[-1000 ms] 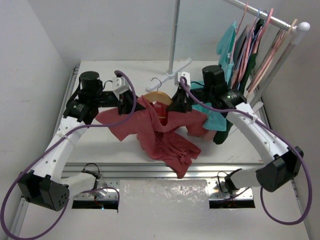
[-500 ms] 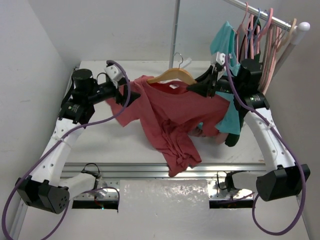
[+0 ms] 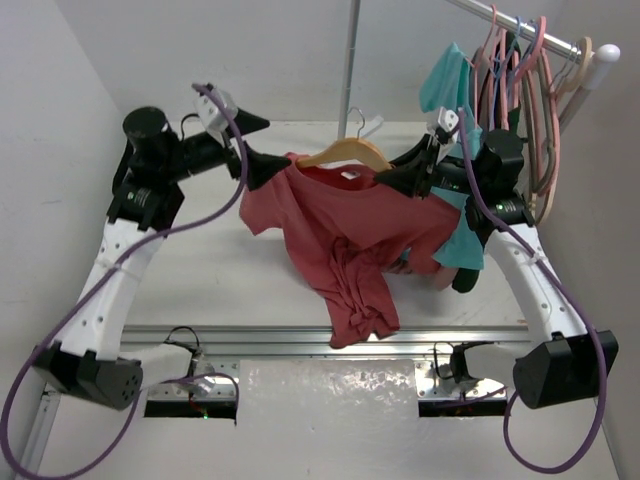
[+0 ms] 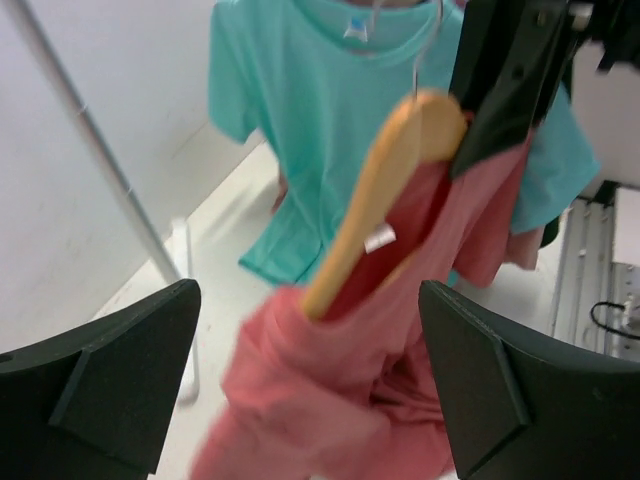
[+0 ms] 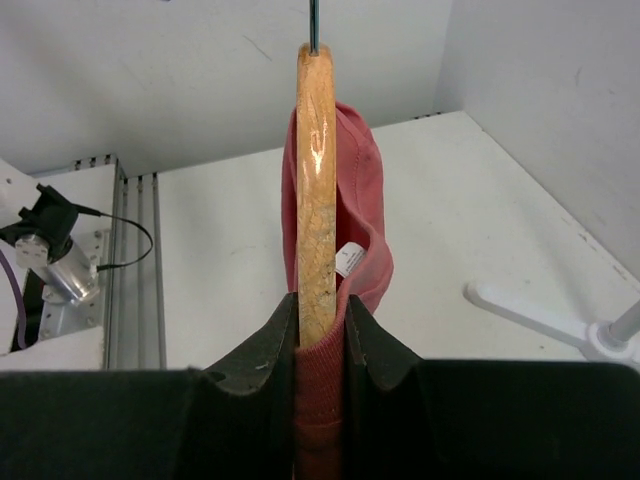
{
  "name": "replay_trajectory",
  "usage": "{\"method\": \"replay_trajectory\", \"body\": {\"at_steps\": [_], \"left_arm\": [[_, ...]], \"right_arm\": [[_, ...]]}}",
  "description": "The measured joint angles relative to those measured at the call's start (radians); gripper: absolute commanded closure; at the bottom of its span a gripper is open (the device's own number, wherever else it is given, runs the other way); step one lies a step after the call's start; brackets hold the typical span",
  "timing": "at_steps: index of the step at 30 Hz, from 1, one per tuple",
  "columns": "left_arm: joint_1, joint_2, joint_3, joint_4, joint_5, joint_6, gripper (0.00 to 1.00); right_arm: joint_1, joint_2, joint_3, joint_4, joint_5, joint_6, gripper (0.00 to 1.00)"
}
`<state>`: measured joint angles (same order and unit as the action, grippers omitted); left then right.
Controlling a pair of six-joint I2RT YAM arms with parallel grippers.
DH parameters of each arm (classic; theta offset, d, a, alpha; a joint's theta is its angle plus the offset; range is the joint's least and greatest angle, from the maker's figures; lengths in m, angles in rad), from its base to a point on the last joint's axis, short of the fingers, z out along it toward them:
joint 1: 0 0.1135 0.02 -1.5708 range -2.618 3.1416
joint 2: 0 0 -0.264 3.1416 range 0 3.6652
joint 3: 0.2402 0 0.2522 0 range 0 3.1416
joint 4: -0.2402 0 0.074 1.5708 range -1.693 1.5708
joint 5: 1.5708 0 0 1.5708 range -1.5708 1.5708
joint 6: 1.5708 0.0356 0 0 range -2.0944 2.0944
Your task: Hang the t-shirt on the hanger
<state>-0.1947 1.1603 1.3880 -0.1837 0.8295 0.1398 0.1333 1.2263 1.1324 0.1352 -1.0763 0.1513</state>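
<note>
The coral-red t-shirt hangs from the wooden hanger, its neck around the hanger and its body drooping to the table. My right gripper is shut on the hanger's right arm together with the shirt's collar. In the right wrist view the hanger and ribbed collar sit pinched between the jaws. My left gripper stands open just left of the shirt's shoulder, holding nothing. In the left wrist view the t-shirt lies between and beyond the spread fingers, below the hanger.
A clothes rail at the back right carries pink hangers, a teal shirt and a dark green garment. The rack's upright pole rises behind the hanger. A metal rail runs along the table's near edge.
My left gripper has opened, let go of the shirt's left shoulder and drawn back up and to the left. The right gripper raised the hanger and shirt, then held still.
</note>
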Motion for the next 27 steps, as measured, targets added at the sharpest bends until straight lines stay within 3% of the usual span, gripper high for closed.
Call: {"method": "replay_trajectory", "body": {"at_steps": [4, 7, 11, 19, 21, 22, 23, 26, 27], "left_arm": [[-0.069, 0.118, 0.111, 0.002, 0.029, -0.012, 0.04], [-0.196, 0.181, 0.173, -0.063, 0.021, 0.035, 0.05], [-0.233, 0.255, 0.268, -0.143, 0.088, 0.082, 0.08], [-0.23, 0.41, 0.4, -0.259, 0.183, 0.138, 0.45], [-0.23, 0.444, 0.441, -0.302, 0.217, 0.147, 0.63], [-0.231, 0.451, 0.451, -0.317, 0.234, 0.151, 0.94], [-0.234, 0.454, 0.457, -0.332, 0.248, 0.154, 1.0], [-0.246, 0.452, 0.463, -0.37, 0.323, 0.167, 1.0], [-0.247, 0.451, 0.465, -0.368, 0.325, 0.167, 1.0]], "right_arm": [[0.006, -0.018, -0.037, 0.042, 0.007, 0.034, 1.0], [0.011, -0.026, -0.044, 0.069, 0.005, 0.06, 1.0], [0.015, -0.041, -0.044, 0.081, -0.007, 0.071, 1.0], [0.019, -0.05, -0.045, 0.132, -0.073, 0.119, 1.0], [0.019, -0.05, -0.045, 0.136, -0.074, 0.126, 1.0], [0.018, -0.049, -0.045, 0.138, -0.07, 0.129, 1.0], [0.018, -0.049, -0.045, 0.141, -0.068, 0.134, 1.0], [0.011, -0.047, -0.045, 0.164, -0.091, 0.147, 1.0], [0.011, -0.047, -0.045, 0.177, -0.098, 0.157, 0.91]]}}
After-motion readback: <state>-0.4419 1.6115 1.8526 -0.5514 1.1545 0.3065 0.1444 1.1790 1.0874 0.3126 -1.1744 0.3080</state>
